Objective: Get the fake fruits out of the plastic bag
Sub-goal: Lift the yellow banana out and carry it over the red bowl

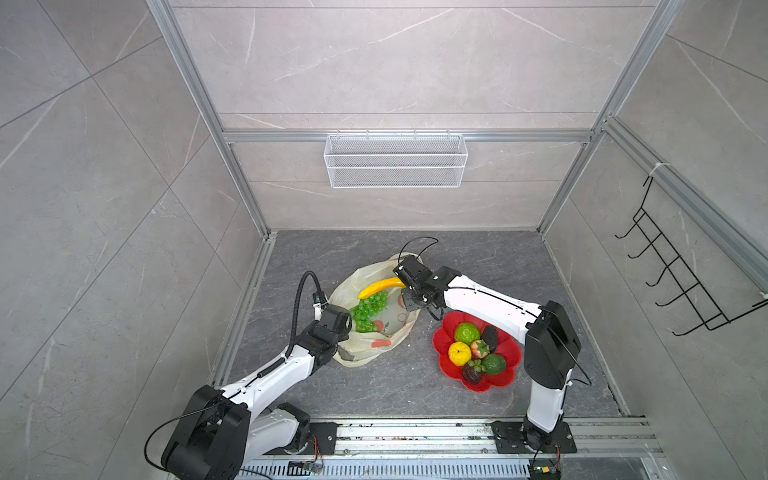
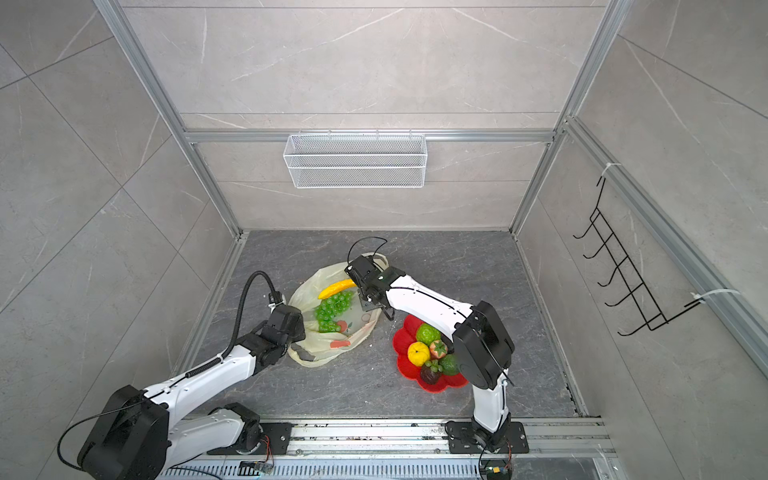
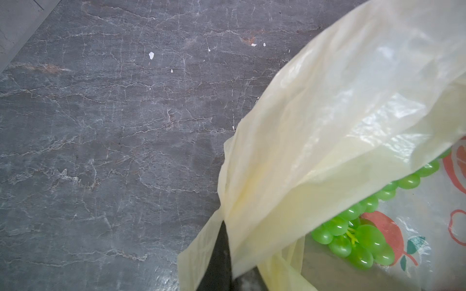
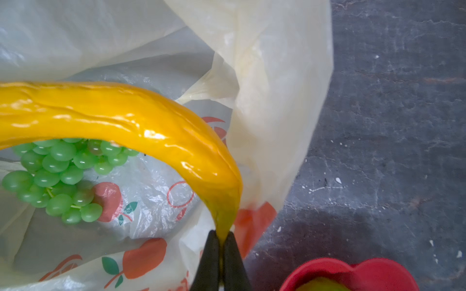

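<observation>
on the dark veined tabletop [image 1: 374,390] lies the thin, crinkled translucent plastic bag [image 1: 361,347]; the left end effector [image 3: 223,241] pinches its filmy rim, the right end effector [image 4: 221,239] is clamped on the tip of the glossy curved banana [image 4: 126,118], above the beaded grape bunch [image 4: 55,176] inside.

Bag [image 1: 365,350]: pale yellow, see-through, orange-red fruit prints with teal-green leaves. Banana [image 1: 380,286]: deep yellow-orange, greenish at the stem tip. Grapes [image 1: 368,309]: glossy light green. Plate [image 1: 505,377], right: plain red. On it: yellow citrus [image 1: 459,353], bumpy green fruits [image 1: 466,332], red strawberry [image 1: 480,348], dark brown pieces [image 1: 490,337]. Table [image 1: 374,395]: dark grey, thin pale veins, white specks. Walls [image 1: 395,62]: light grey, white veining. Basket [image 1: 395,160], far wall: white mesh. Hook rack [image 1: 685,266], right: black. Arms [image 1: 270,382]: white, black joints.
</observation>
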You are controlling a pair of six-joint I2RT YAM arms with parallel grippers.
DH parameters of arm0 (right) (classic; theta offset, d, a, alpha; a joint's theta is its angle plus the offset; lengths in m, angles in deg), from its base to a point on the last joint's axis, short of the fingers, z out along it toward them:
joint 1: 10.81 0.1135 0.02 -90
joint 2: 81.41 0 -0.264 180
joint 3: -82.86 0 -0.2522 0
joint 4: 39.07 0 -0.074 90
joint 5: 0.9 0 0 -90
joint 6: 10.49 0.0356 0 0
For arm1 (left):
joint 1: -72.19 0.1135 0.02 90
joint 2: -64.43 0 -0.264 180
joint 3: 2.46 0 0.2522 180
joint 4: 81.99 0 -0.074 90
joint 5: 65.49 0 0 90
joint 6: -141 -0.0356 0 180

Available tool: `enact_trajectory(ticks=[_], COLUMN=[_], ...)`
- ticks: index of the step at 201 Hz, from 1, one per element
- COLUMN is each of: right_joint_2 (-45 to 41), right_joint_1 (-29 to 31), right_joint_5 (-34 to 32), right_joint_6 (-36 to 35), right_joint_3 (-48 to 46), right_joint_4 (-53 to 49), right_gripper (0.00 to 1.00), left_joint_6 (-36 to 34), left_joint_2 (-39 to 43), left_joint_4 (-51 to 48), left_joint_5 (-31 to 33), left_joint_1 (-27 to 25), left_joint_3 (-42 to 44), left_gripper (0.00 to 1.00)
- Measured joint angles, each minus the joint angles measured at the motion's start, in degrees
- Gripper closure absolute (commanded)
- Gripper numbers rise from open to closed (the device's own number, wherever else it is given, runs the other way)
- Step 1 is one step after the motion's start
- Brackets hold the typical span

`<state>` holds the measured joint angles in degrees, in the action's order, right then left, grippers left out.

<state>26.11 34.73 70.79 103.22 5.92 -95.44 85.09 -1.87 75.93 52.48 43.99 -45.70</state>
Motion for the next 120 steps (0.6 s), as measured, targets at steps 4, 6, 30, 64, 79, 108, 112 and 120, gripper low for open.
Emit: enact_trajectory(ticks=[4,6,30,64,79,108,112,120], right_joint_2=[-0.4,-0.5,-2.9,-8.0,-10.5,-15.0,-15.5,-16.9], right_joint_1=[0.0,0.0,0.2,0.3,0.3,0.1,0.0,-0.4], right_joint_5=[0.0,0.0,-0.3,-1.8,-3.0,-6.8,-7.2,-7.9], right_joint_6=[0.2,0.3,1.0,2.8,3.9,7.8,8.4,9.7], right_joint_3=[-0.3,-0.5,-2.2,-4.7,-5.7,-8.0,-8.3,-9.3], right_joint_4=[-0.1,-0.1,-0.9,-2.6,-3.9,-8.4,-9.1,-10.7], right_gripper=[0.96,0.96,0.96,0.97,0.97,0.97,0.97,0.98], left_joint_6=[0.0,0.0,0.0,0.0,0.0,0.0,0.0,0.0], left_joint_2=[0.0,0.0,0.0,0.0,0.0,0.0,0.0,0.0], left_joint_4=[0.0,0.0,0.0,0.0,0.0,0.0,0.0,0.0], left_joint_5=[0.0,0.0,0.0,-0.1,-0.1,-0.1,-0.1,-0.1], left_joint_1=[0.0,0.0,0.1,0.1,0.1,0.1,0.1,0.1], left_joint_3=[0.0,0.0,0.0,0.0,0.0,0.0,0.0,0.0], left_gripper=[1.0,1.0,1.0,1.0,1.0,1.0,1.0,1.0])
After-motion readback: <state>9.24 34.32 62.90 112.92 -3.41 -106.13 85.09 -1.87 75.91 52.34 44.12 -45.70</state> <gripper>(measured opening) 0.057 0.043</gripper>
